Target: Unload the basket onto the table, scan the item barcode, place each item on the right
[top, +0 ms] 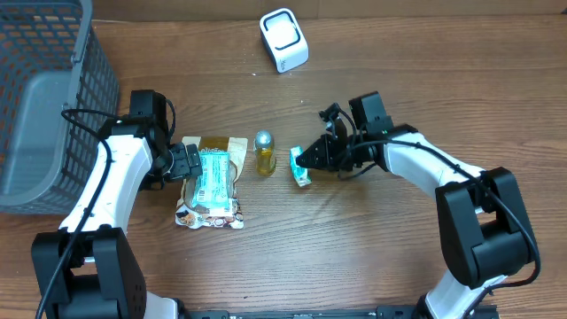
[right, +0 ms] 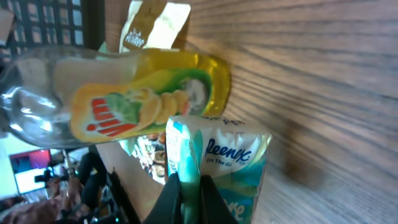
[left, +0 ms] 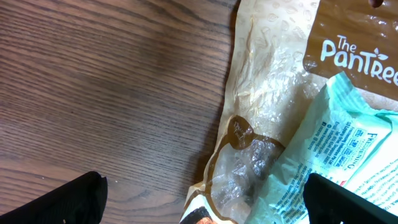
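In the overhead view the basket (top: 53,106) runs off the upper left corner, and the left arm (top: 89,266) and right arm (top: 483,239) are cut by the bottom edge. At centre, the tissue pack (top: 301,175) is half covered by the right gripper (top: 308,159).

In the left wrist view the snack bag (left: 267,93) leaves the top and right edges, and its brand name is clipped at the right. The teal wrapper (left: 348,155) hides the bag's lower right part, and the wrapper's small print is unreadable. Of the left gripper (left: 202,202) only two dark fingertips (left: 68,199) show, in the bottom corners.

In the right wrist view the bottle (right: 143,93) blurs toward the left edge, and the tissue pack's lower part leaves the bottom.
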You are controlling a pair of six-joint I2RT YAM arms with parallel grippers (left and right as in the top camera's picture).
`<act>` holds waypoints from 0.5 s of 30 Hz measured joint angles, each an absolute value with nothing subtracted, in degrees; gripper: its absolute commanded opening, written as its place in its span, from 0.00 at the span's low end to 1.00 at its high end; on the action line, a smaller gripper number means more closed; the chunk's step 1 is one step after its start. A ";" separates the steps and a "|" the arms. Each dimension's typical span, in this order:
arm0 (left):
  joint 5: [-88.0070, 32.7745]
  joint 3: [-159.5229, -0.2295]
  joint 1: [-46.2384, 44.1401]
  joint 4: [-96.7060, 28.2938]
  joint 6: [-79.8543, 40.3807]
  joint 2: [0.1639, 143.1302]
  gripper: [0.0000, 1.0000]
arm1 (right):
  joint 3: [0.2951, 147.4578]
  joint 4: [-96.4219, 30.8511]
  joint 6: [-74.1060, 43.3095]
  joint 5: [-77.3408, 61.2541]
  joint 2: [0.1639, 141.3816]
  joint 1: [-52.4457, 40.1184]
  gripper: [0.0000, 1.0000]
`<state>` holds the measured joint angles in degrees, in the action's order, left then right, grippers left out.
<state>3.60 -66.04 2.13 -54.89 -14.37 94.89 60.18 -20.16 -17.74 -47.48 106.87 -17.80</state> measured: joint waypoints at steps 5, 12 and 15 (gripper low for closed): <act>3.60 -66.04 2.13 -54.89 -14.37 94.89 0.99 | 55.51 -13.72 -18.85 -47.72 106.87 -17.28 0.04; 3.60 -66.04 2.13 -54.89 -14.37 94.89 1.00 | 53.91 -11.90 -21.02 -43.55 106.87 -17.28 0.04; 3.60 -66.04 2.13 -54.89 -14.37 94.89 1.00 | 53.91 -11.86 -21.26 -42.72 106.87 -17.28 0.08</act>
